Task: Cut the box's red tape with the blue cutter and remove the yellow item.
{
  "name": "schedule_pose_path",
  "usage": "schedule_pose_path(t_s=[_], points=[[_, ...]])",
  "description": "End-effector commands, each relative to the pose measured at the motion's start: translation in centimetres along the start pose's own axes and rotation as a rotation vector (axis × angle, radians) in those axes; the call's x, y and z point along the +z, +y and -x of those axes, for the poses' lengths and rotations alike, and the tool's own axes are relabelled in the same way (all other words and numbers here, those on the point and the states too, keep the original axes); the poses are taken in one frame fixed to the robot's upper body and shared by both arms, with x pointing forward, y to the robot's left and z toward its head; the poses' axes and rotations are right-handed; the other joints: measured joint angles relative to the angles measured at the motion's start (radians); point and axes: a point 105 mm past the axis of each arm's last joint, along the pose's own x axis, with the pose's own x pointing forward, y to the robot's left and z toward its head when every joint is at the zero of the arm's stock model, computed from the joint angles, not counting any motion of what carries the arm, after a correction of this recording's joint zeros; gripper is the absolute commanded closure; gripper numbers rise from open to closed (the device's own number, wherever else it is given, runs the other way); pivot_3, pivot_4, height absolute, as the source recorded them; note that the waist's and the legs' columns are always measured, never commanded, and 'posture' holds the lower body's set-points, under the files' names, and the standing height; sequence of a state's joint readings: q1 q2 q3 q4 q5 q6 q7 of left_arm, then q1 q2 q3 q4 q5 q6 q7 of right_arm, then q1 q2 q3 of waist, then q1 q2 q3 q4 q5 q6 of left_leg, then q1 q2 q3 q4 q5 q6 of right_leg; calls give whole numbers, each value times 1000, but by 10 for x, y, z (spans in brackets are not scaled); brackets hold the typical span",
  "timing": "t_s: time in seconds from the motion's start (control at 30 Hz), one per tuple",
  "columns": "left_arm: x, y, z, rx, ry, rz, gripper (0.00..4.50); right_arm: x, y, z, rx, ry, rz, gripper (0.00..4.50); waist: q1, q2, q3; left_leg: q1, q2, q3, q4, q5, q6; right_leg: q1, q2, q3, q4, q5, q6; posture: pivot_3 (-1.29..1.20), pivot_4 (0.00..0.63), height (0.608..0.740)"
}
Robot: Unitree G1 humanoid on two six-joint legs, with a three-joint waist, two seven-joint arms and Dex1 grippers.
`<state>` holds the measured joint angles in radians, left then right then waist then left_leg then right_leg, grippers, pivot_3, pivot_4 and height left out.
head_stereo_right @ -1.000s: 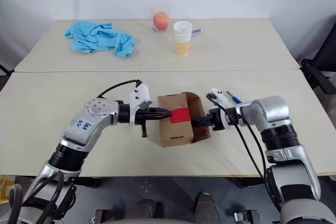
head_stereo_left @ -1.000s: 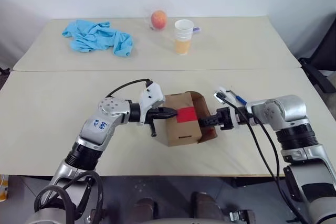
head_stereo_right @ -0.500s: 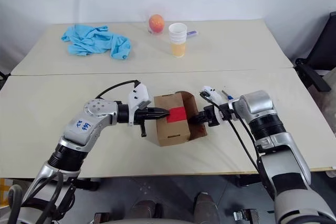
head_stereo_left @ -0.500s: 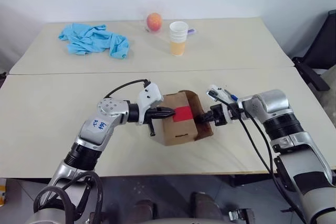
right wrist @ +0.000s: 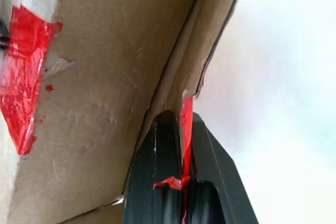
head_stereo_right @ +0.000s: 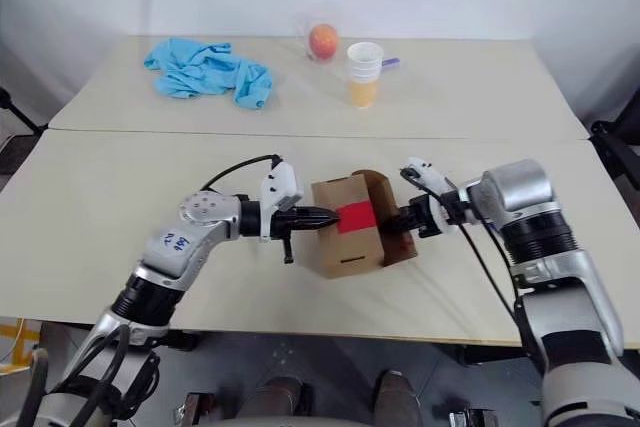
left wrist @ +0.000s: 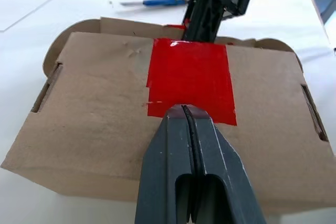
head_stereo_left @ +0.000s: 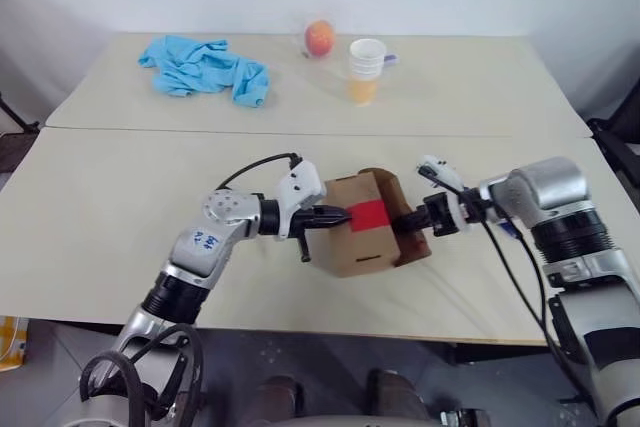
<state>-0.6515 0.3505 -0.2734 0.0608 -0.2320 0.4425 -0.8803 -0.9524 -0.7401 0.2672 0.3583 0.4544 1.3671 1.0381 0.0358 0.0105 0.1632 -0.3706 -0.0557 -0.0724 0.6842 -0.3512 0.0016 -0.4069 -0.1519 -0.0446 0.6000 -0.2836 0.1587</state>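
Note:
The box point(head_stereo_left: 355, 242), a small brown carton, stands near the table's front edge with one flap point(head_stereo_left: 400, 209) swung open on its right side. A square of red tape point(head_stereo_left: 367, 215) sits on its upper face. My left gripper point(head_stereo_left: 343, 215) is shut, and its tip presses on the near edge of the red tape point(left wrist: 190, 80). My right gripper point(head_stereo_left: 405, 219) is shut on the open flap's edge, with a torn red strip point(right wrist: 186, 129) pinched between its fingers. The blue cutter point(left wrist: 157, 2) lies on the table beyond the box. The yellow item is in sight at the lower left.
At the back of the table lie a light-blue cloth point(head_stereo_left: 205, 67), an orange-red fruit point(head_stereo_left: 319, 37) and a white-and-orange paper cup point(head_stereo_left: 366, 69). A seam point(head_stereo_left: 150, 131) runs across between the two tabletops. The front edge point(head_stereo_left: 300, 305) is close in front of the box.
My right gripper has gone from partly open to shut on the flap. The left gripper stays shut against the tape. The whole head view has shifted.

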Motion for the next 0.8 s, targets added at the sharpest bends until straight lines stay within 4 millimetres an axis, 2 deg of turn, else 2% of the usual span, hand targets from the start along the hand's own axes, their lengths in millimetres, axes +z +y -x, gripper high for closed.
schedule_pose_path(t_s=[0.03, 0.2, 0.43, 0.6, 0.8], points=[[-22, -1, -18, 4, 59, 35, 4500, 16, -5, 40, -111, -54, 15, 4482, 5, 0, 0, -2, 0, 0, 0, 0, 0, -1, 0, 0, 1, 1, 2, 0, 150, 740], [-10, 3, -45, 47, -29, 14, 4500, 20, -2, 70, -218, -30, 43, 4482, 10, 0, 0, -5, 0, 1, -2, 0, 1, -4, 0, -1, -3, 2, 2, 0, 150, 740], [-11, 4, -55, 100, -81, 15, 4500, 41, 18, 96, -343, -27, 103, 4482, 10, 0, 1, -7, 0, 2, -2, 0, 1, -4, 1, -1, -5, 2, 4, 0, 150, 740], [-9, 2, -62, 119, -113, 32, 4500, 48, 28, 101, -389, 13, 162, 4482, 14, -1, 1, -8, 0, 2, -2, 0, 2, -6, 1, -2, -6, 2, 4, 0, 150, 740], [-8, -1, -65, 131, -126, 40, 4500, 49, 37, 99, -440, 73, 238, 4482, 13, -1, 2, -21, -1, 2, -1, -1, 2, -18, 0, -2, -5, 3, 5, 0, 150, 740]])
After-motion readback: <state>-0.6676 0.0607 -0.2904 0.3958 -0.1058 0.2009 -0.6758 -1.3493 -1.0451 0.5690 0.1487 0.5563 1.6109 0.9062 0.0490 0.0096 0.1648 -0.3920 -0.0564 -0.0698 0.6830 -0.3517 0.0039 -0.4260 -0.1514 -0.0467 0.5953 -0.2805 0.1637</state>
